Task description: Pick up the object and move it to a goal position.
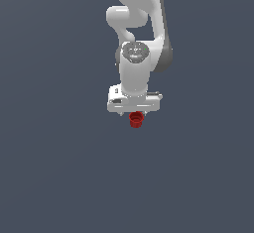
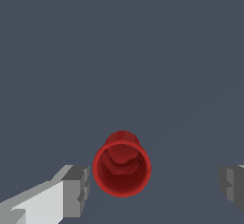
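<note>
The dark-red cup (image 2: 122, 168) sits mouth-up toward my wrist camera, its wide rim ringing a narrower body below. It lies between my two fingers (image 2: 76, 191) but not centred: one pad is just beside the rim, perhaps touching it, while the other is well apart on the opposite side. My tool (image 1: 134, 112) stands spread wide, clamped on nothing. In the exterior view the cup pokes out just beneath the tool's white body, straight under the arm (image 1: 136, 33).

I judge this to be the approach-and-grasp step: I am over the cup, not yet holding it. The next move calls for shifting sideways to centre the cup, then closing the fingers on its wall, and only then lifting.

Around it I see only flat grey ground (image 1: 49, 177); no goal marker shows. The one risk is the close finger nudging the cup.
</note>
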Motion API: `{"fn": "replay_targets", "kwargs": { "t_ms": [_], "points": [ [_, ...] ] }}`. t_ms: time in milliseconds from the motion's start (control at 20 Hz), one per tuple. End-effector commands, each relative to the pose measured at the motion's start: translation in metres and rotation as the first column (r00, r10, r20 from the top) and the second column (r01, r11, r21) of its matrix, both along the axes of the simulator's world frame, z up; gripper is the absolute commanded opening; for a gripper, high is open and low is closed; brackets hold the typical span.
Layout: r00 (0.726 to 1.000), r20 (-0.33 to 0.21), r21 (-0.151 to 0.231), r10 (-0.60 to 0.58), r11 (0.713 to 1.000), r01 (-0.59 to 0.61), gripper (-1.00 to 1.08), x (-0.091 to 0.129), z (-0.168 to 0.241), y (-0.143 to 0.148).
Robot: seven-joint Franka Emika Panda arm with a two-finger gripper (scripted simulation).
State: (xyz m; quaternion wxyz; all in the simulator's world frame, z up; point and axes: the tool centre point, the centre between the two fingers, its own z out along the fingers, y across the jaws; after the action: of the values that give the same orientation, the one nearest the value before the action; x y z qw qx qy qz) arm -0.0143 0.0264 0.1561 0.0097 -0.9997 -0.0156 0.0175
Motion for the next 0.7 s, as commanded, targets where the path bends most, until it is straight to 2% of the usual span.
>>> {"fn": "replay_targets", "kwargs": {
  "t_ms": [0, 400, 650],
  "points": [
    [1.0, 0.0, 0.0, 0.0, 1.0, 0.0, 1.0, 0.0, 0.0, 0.0],
    [0.998, -0.016, 0.013, -0.064, 0.998, 0.064, 1.0, -0.001, -0.002, -0.024],
    [0.998, -0.017, 0.014, -0.066, 0.998, 0.066, 1.0, -0.001, -0.002, -0.025]
  ]
}}
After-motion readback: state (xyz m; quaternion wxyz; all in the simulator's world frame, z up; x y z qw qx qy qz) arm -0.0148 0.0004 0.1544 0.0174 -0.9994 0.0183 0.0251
